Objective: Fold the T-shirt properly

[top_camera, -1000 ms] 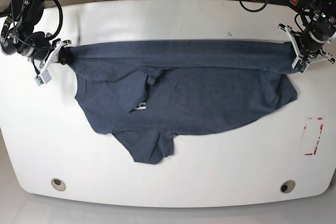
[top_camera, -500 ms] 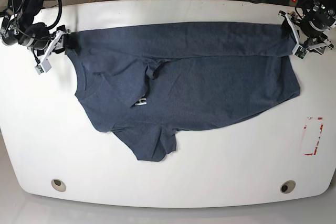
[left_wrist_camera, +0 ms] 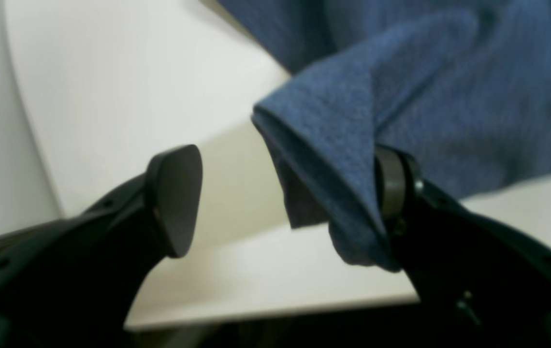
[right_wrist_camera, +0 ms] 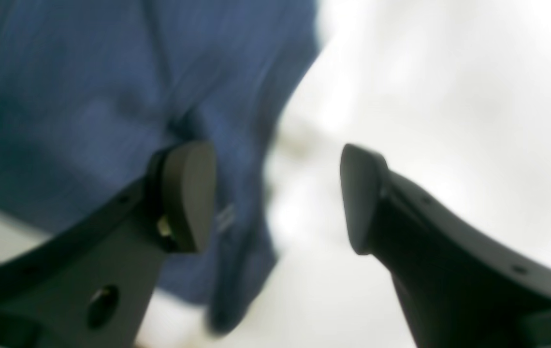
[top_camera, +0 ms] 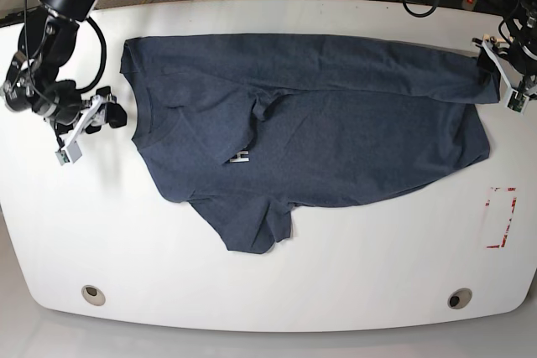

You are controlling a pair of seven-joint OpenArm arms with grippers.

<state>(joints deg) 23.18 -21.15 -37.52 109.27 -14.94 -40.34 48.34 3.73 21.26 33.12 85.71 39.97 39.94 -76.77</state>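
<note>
Since a second ago both claws have let go of the taut upper edge of the T-shirt (top_camera: 310,132): the cloth, then stretched in a band between them, now lies spread flat, and the right gripper (top_camera: 101,119) has drawn back off the shirt's corner toward the near-left part of the table (top_camera: 336,291). Nearest the front, a sleeve flap of the dark blue shirt points toward the table's front edge; above it, a scrap of white block lettering (top_camera: 239,158) peeks from under a fold, too little of it showing to read. At the right side of the tabletop sits a white label with red markings (top_camera: 500,217), its print too small to make out. From the right wrist, the two black fingers (right_wrist_camera: 188,193) stand well apart with bare white table in the gap and blurred blue fabric behind the left one, nothing pinched. Farther back, the left gripper (top_camera: 505,69) sits at the shirt's far right corner; its wrist view shows the jaws spread wide, one finger (left_wrist_camera: 174,198) free over the table, the other with a folded hem of cloth (left_wrist_camera: 333,159) draped against it, not clamped. The right arm bends down from the far-left corner.
</note>
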